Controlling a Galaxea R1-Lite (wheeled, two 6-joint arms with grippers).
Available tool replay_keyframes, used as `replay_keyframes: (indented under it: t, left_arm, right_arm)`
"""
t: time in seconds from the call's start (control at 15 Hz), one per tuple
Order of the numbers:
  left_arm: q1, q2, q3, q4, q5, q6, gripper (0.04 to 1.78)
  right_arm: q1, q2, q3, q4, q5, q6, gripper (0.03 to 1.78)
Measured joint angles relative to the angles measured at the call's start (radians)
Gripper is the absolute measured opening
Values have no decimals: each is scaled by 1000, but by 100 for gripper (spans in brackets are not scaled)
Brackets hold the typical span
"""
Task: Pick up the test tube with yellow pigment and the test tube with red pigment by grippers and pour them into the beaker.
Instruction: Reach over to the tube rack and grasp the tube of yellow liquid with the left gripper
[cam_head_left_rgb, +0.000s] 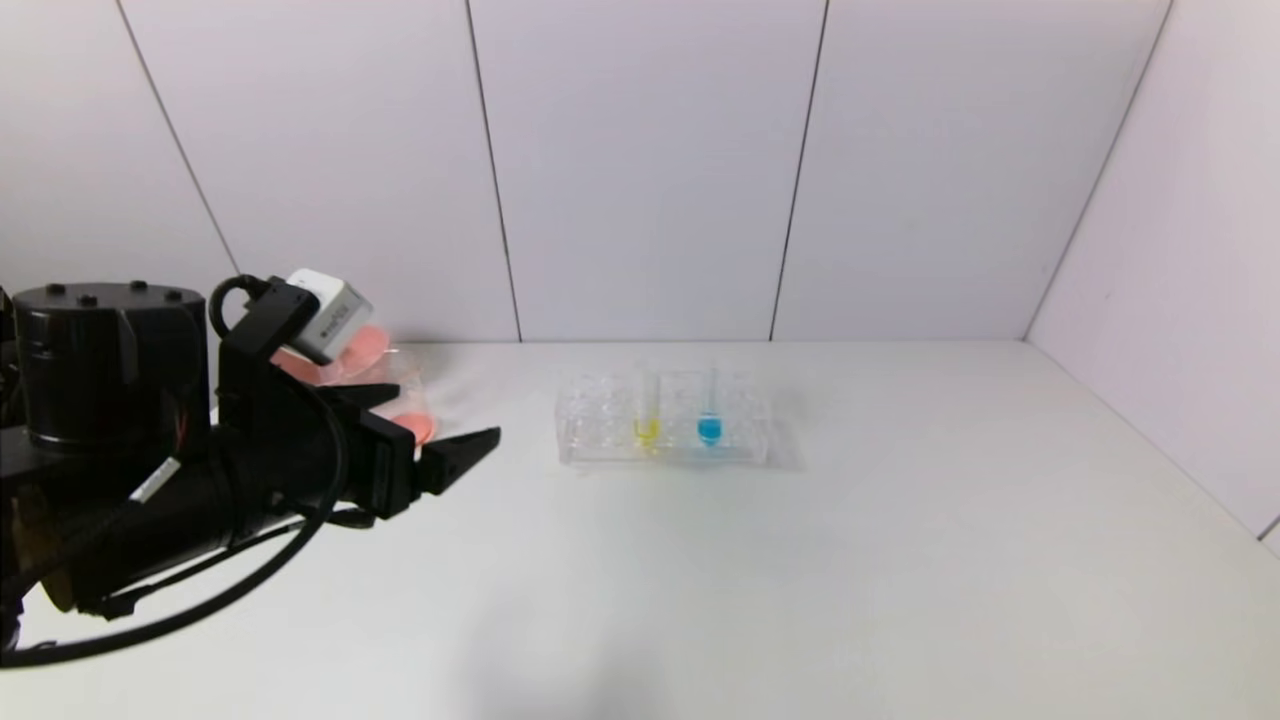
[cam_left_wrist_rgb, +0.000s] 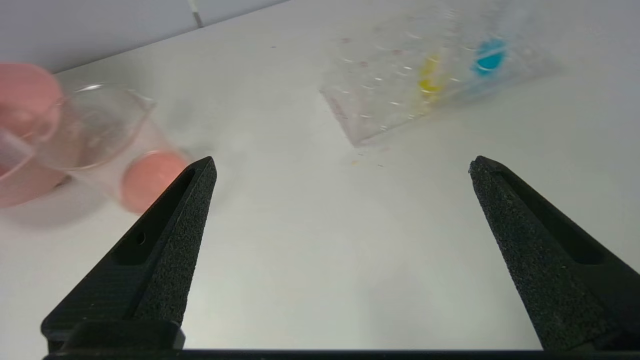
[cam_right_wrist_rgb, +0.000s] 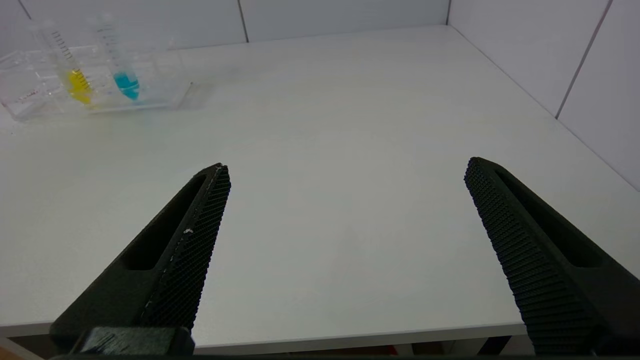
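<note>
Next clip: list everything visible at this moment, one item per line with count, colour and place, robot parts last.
test tube with yellow pigment: 1, clear with yellow liquid, upright in the rack.
blue-liquid tube: 1, clear with blue liquid, upright in the rack, on the yellow tube's right in the head view.
tube rack: 1, clear, mid-table near the back wall.
beaker: 1, clear, with orange-red liquid at its base, far left of the table.
pink bowl: 1, pink, right beside the beaker.
table: 1, white.
left gripper: black, open, above the table near the beaker, holding nothing.
right gripper: black, open, over the table's near edge, holding nothing.
</note>
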Motion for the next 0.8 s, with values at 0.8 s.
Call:
replay_keyframes:
  t: [0.8]
  left_arm:
    - [-455,420,-59,-465,538,-158,176]
  right_arm:
    - [0,0,0,0,0,0,171]
